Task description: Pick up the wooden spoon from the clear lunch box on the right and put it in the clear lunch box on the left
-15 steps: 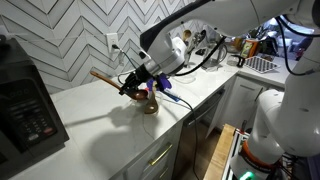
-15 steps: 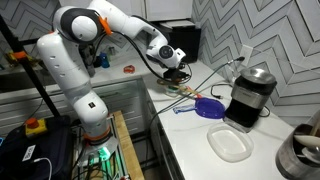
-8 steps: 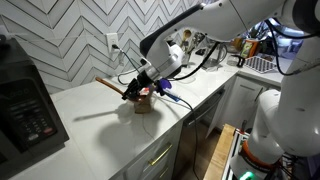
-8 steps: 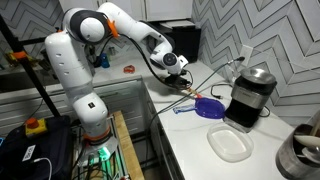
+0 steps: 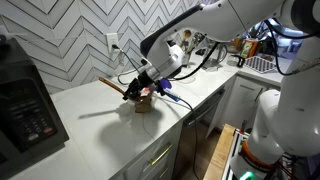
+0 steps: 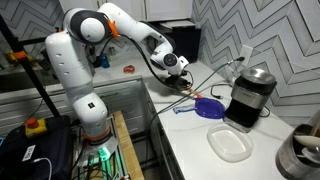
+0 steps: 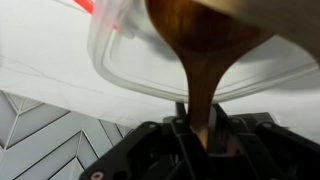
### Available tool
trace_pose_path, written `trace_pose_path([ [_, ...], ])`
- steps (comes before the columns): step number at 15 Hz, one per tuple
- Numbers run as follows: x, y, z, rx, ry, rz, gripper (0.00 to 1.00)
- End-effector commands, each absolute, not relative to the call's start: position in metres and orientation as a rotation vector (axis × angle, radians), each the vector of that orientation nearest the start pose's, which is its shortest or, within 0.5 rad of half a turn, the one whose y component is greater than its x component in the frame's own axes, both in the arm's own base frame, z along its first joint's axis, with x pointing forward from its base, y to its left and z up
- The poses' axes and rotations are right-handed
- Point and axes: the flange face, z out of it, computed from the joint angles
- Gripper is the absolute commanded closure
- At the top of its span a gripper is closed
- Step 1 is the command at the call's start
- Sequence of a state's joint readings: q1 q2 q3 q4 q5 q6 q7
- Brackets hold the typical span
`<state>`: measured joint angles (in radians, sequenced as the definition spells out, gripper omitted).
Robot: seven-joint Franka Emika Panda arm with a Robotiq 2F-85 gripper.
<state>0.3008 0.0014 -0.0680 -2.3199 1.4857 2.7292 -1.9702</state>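
Observation:
My gripper (image 5: 134, 91) is loosening on the handle of the wooden spoon (image 5: 108, 84) and holds it tilted just above the white counter. The spoon's bowl (image 7: 200, 35) points down over a clear lunch box (image 7: 118, 62), whose rim fills the upper wrist view. The gripper's fingers are loosening around the handle at the bottom of that view. In an exterior view the gripper (image 6: 180, 80) hangs over the same box, near a purple lid (image 6: 208, 107). Another clear lunch box (image 6: 230, 143) lies open and empty further along the counter.
A black microwave (image 5: 25, 112) stands at one end of the counter. A coffee machine (image 6: 250, 95) and a metal pot (image 6: 302, 150) stand by the chevron-tiled wall. The counter edge (image 5: 150, 140) drops to drawers. A blue object (image 5: 166, 86) lies beside the gripper.
Over the last second the gripper shifted slightly with the spoon, and the handle end dropped a little. The gripper is opening and still moving slowly.

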Motion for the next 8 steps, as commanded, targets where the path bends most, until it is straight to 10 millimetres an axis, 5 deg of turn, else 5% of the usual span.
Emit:
trace_pose_path([
  [1,0.513,0.077,0.357,-2.362,-1.124,-1.153,0.39],
  [6,0.513,0.075,0.377,-2.333,-1.119,-1.213,0.01],
  [8,0.511,0.075,0.394,-2.305,-1.104,-1.262,0.0],
])
